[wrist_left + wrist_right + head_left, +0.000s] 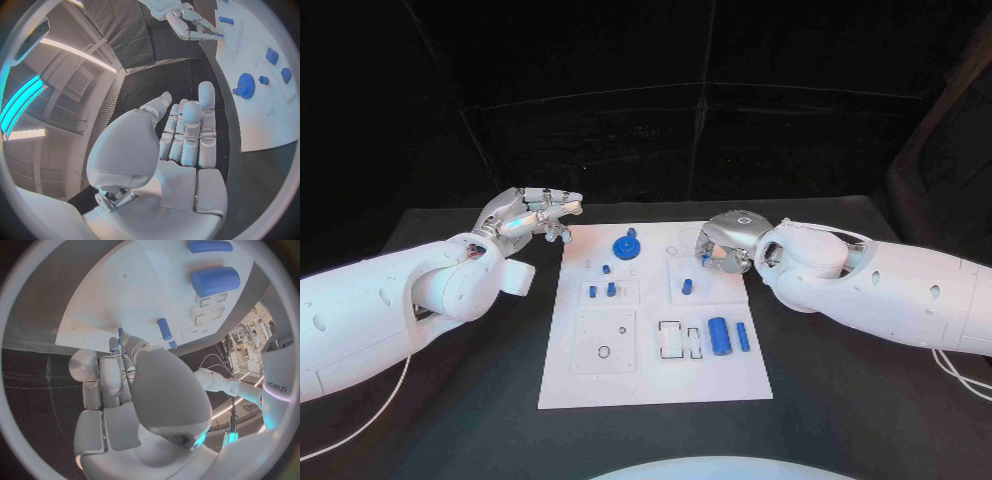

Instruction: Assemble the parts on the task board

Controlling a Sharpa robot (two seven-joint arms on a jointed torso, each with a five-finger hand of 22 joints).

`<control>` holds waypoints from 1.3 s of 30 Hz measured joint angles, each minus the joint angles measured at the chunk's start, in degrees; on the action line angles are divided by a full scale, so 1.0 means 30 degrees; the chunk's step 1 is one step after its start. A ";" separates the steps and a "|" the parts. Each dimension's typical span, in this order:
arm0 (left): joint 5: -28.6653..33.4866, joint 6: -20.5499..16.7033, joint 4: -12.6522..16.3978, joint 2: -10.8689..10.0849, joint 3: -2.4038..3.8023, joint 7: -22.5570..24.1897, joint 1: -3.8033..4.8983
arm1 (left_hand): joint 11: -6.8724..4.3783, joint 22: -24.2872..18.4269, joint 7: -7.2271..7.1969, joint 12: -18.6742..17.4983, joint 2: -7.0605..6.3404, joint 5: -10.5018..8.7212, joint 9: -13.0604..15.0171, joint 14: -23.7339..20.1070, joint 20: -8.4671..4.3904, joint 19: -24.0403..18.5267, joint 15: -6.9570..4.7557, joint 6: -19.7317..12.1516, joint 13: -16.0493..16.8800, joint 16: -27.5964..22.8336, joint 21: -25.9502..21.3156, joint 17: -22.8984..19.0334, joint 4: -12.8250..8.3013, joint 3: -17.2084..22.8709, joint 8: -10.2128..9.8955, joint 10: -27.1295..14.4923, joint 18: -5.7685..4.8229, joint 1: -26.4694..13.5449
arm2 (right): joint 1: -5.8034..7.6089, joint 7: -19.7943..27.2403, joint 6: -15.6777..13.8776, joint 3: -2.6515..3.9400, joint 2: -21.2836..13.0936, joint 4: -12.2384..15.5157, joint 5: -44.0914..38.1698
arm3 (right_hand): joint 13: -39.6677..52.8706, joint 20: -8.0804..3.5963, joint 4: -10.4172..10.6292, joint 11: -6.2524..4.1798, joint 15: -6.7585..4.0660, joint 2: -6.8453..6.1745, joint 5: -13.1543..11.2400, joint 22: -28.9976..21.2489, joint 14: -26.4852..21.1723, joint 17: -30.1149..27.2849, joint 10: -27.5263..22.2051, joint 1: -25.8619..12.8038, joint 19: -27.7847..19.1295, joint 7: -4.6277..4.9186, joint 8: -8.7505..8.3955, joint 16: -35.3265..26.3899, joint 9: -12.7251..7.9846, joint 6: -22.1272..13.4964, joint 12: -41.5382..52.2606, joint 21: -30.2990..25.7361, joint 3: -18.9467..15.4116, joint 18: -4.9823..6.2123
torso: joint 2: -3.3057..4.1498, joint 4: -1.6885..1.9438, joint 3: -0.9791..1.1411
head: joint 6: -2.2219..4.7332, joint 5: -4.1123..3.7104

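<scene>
The white task board lies mid-table. A blue gear sits at its far end, with small blue pegs just nearer. Another blue peg stands right of them. A thick blue cylinder and a thin blue rod lie at the near right. My right hand hovers over the board's far right corner with fingers curled. A thin blue pin shows pinched between its thumb and fingertips. My left hand hangs over the table beside the far left corner, fingers held out, holding nothing.
The board has empty rectangular slots beside the cylinder and a small ring hole at the near left. Bare black table lies around it. The gear is to the right of my left hand.
</scene>
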 measured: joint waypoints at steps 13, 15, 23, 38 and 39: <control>0.0006 -0.0002 0.0031 -0.0092 0.0000 -0.0013 0.0000 | 0.0000 0.0002 0.0000 0.0000 0.0000 0.0000 0.0000 0.0001 0.0000 0.0000 0.0000 0.0000 0.0003 0.0001 0.0000 0.0001 0.0000 0.0000 0.0000 0.0000 -0.0001 0.0000 | 0.0018 0.0097 -0.1549 0.0033 -0.1110 0.2644 0.1056 | -0.0003 -0.0004 -0.0335 0.0001 -0.0066 -0.0108 -0.0061 0.0198 0.0067 0.0070 0.0136 -0.0311 0.0135 -0.0071 -0.0060 0.0088 -0.0002 0.0071 -0.0077 0.0152 0.0594 -0.0304 | 0.0000 -0.0011 -0.0007 | 0.0035 0.0192; 0.0007 -0.0003 0.0035 -0.0090 0.0000 -0.0013 0.0000 | 0.0000 0.0002 0.0000 0.0000 0.0000 0.0000 -0.0001 0.0001 0.0000 0.0000 0.0000 0.0000 0.0003 0.0001 0.0000 0.0001 0.0000 0.0000 0.0000 0.0000 -0.0001 0.0000 | 0.0019 0.0172 -0.1727 0.0039 -0.0959 0.2979 0.1305 | -0.0003 -0.0004 -0.0432 0.0001 -0.0066 -0.0180 -0.0061 0.0229 0.0067 0.0070 0.0137 -0.0383 0.0135 -0.0071 -0.0060 0.0088 0.0000 0.0071 -0.0081 0.0152 0.0692 -0.0304 | 0.0000 -0.0020 -0.0002 | 0.0026 0.0271; 0.0010 0.0000 0.0119 0.0026 0.0000 -0.0013 0.0000 | 0.0001 0.0003 0.0000 0.0000 0.0000 0.0000 -0.0001 0.0001 0.0000 0.0000 0.0000 -0.0001 0.0004 0.0001 0.0000 0.0002 0.0000 0.0000 -0.0001 0.0000 -0.0002 0.0000 | 0.0017 0.0626 -0.2180 0.0037 0.0292 0.3776 0.2152 | 0.0016 -0.0004 -0.0665 0.0001 -0.0066 -0.0202 0.0268 0.0291 0.0067 0.0100 0.0135 -0.0556 0.0135 -0.0008 -0.0152 0.0159 -0.0002 0.0136 -0.0210 0.0236 0.1023 -0.0303 | 0.0020 0.0068 -0.0033 | -0.0029 0.0608; 0.0014 0.0002 0.0253 0.0282 0.0000 -0.0016 0.0001 | 0.0000 -0.0031 0.0000 0.0000 0.0000 0.0000 -0.0001 0.0001 0.0000 0.0000 0.0000 0.0000 -0.0010 0.0001 0.0000 -0.0046 0.0000 0.0000 -0.0001 0.0000 -0.0007 0.0000 | -0.1183 0.1229 -0.1479 -0.0023 0.2855 0.2817 0.2525 | 0.0029 0.0064 -0.0710 0.0002 -0.0064 -0.0220 0.0283 0.0340 0.0066 0.0209 0.0135 -0.0733 0.0201 -0.0007 -0.0173 0.0254 -0.0008 0.0135 -0.0221 0.0235 0.1066 -0.0299 | 0.0026 0.0110 -0.0082 | -0.0392 0.1606; 0.0014 0.0002 0.0256 0.0287 0.0000 -0.0017 0.0001 | 0.0001 -0.0031 0.0000 0.0000 0.0000 0.0000 -0.0001 0.0001 0.0000 0.0000 0.0000 0.0000 -0.0010 0.0001 0.0000 -0.0046 -0.0001 0.0000 -0.0001 0.0000 -0.0008 0.0000 | -0.1264 0.1238 -0.1390 -0.0025 0.2949 0.2740 0.2483 | 0.0028 0.0065 -0.0732 0.0002 -0.0064 -0.0217 0.0283 0.0340 0.0067 0.0209 0.0135 -0.0737 0.0201 -0.0007 -0.0173 0.0255 -0.0008 0.0135 -0.0222 0.0236 0.1087 -0.0299 | 0.0027 0.0103 -0.0081 | -0.0419 0.1650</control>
